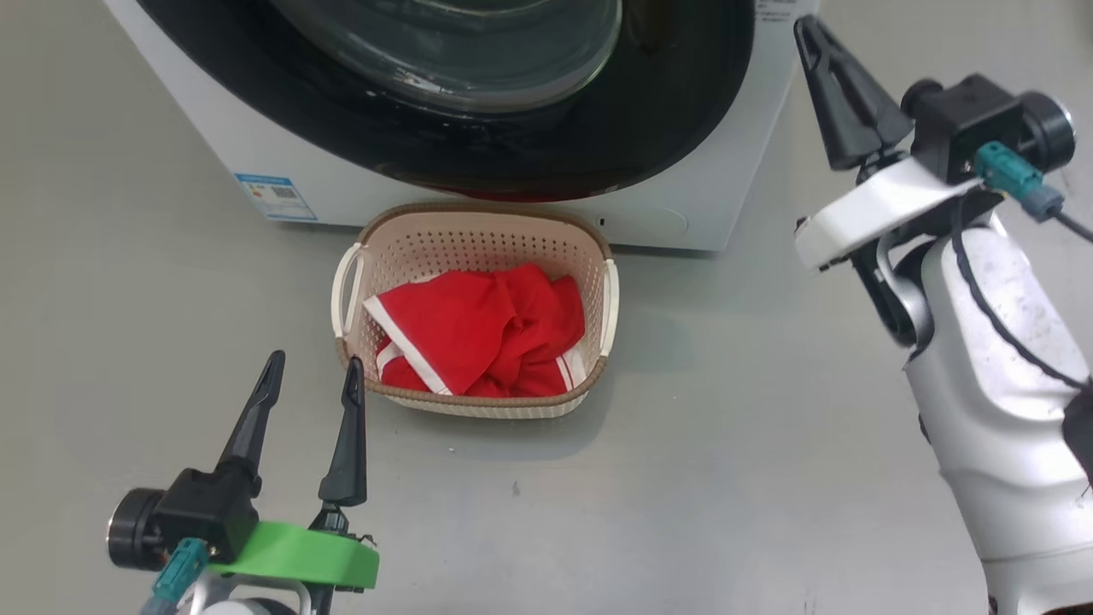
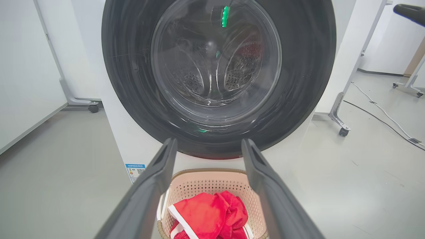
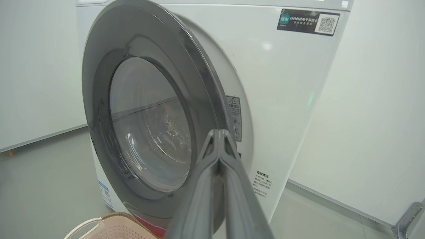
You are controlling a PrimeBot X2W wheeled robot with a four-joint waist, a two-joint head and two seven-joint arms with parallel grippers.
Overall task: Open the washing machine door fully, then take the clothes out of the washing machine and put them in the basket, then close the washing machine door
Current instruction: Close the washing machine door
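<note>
We see the washer (image 1: 213,128) at the top of the head view, white, with the door (image 1: 666,111) across its front, glossy black around a clear glass bowl. In the left wrist view the door looks flat against the front, and the steel drum (image 2: 212,73) shows through the glass. In the right wrist view the door's rim stands a little proud of the white panel, and we cannot tell whether it is latched.

The basket (image 1: 478,248) sits on the grey floor (image 1: 683,427) just in front of the washer, below the door. The clothes (image 1: 487,333) lie bunched inside it, red with white trim, filling its near half. A blue label (image 1: 275,196) is on the washer's lower front, to the left of the basket.

Our left gripper (image 1: 314,360) hovers well above basket height, back from the basket's near left corner. Its fingers are spread wide, with nothing between them, and point towards the washer.

Our right gripper (image 1: 809,36) is raised at the washer's right edge, its fingers pressed together on nothing. In its own wrist view the tips sit at the door's right rim, but we cannot tell whether they touch it. A black sticker (image 3: 308,21) with a code square is on the washer's front, near the top.
</note>
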